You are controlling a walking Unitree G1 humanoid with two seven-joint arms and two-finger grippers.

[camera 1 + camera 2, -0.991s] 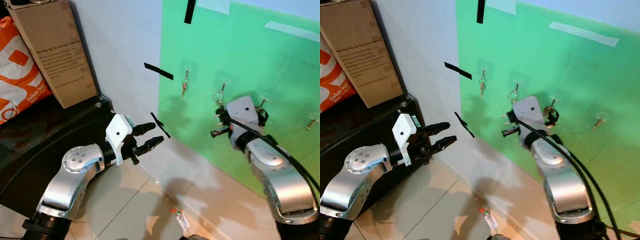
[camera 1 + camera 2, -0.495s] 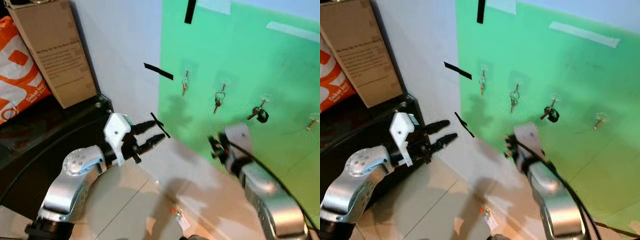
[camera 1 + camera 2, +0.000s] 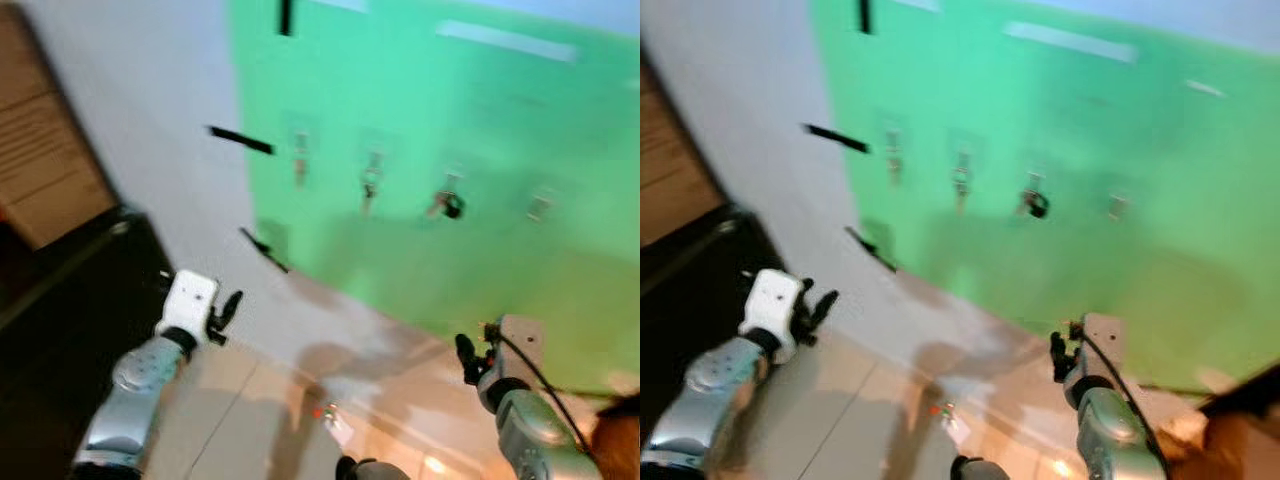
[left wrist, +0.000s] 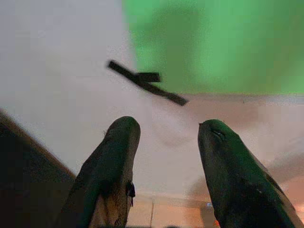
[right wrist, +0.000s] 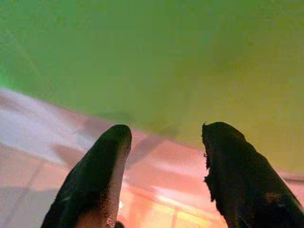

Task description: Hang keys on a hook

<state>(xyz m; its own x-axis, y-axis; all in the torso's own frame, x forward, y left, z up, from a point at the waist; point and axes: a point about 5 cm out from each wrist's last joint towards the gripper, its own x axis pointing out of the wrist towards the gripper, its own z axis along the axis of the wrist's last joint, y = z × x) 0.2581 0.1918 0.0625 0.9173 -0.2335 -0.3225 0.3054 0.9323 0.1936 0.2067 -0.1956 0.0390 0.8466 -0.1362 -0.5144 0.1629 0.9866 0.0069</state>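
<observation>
The scene is blurred, so small details are hard to read. At the far left stands a box [image 3: 40,160] above a dark cabinet [image 3: 60,330], and neither has a part in the task.

The left gripper [image 3: 226,312] hangs low in front of the white wall [image 3: 150,120], near the floor [image 3: 260,420]. In the left wrist view its two fingers [image 4: 114,171] stand well apart with nothing between them; beyond them I see black tape [image 4: 145,85] on the wall. This arm is moving, and I think it is kept low so that it does not block the board.

On the green board [image 3: 450,120] a row of four hooks is mounted at one height, probably so that each one is easy to reach. Going rightward, the first hook [image 3: 300,160], the second hook [image 3: 371,185] and the third hook [image 3: 447,200] each carry keys, and the keys [image 3: 450,207] on the third are the darkest bunch. The fourth hook [image 3: 540,203] carries something small, but I cannot tell what it is.

The right gripper [image 3: 470,355] is low, below the board and well apart from the hooks. The right wrist view shows its fingers [image 5: 95,180] spread open and empty, touching nothing. Judging from this, the hanging seems done.

A small tag [image 3: 335,422] lies on the floor between the arms.
</observation>
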